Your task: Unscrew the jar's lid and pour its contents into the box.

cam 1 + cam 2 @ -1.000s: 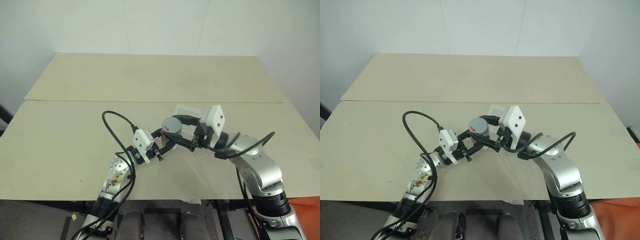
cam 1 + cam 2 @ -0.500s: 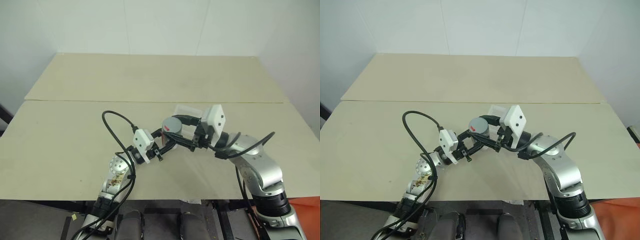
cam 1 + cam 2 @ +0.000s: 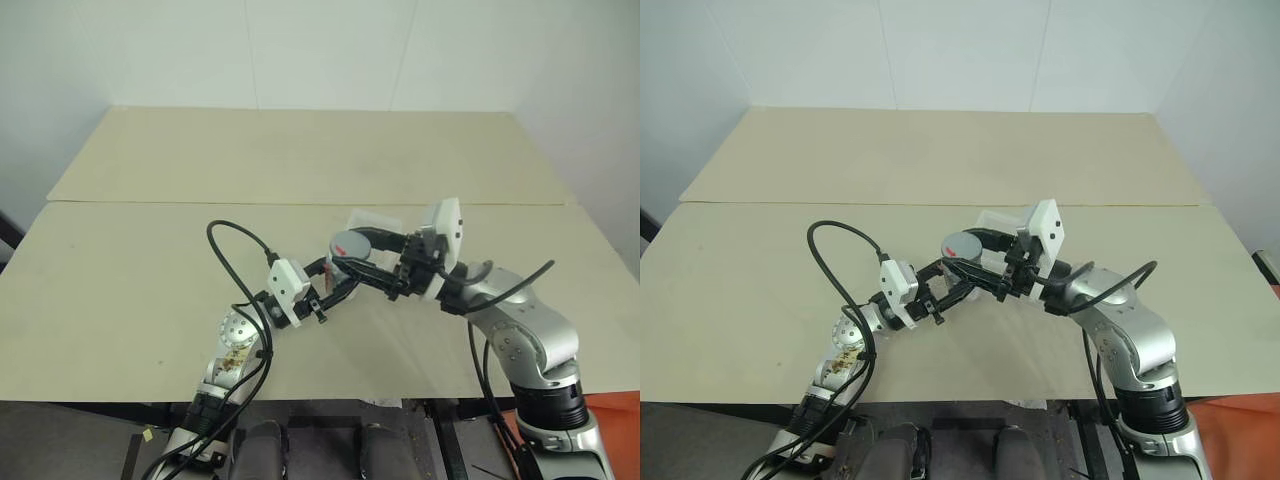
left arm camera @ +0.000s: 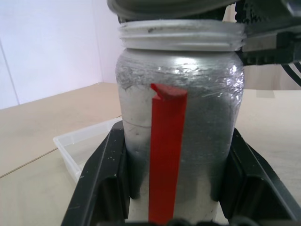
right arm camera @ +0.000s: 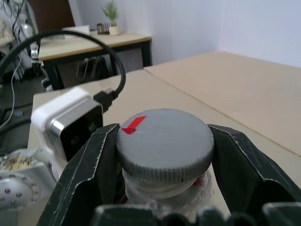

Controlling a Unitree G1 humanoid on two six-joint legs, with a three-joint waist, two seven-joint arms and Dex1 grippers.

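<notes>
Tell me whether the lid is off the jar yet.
Fully unscrewed, just coming off: the lid is held tilted above the jar, whose neck threads show bare, both fingers clamping it.

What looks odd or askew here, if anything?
Only the lid: in the left wrist view it sits raised and tilted above the jar's bare threads, consistent with unscrewing. The left gripper clamps the jar body, the right gripper the lid. The box lies beyond on the table; no spill is visible.
</notes>
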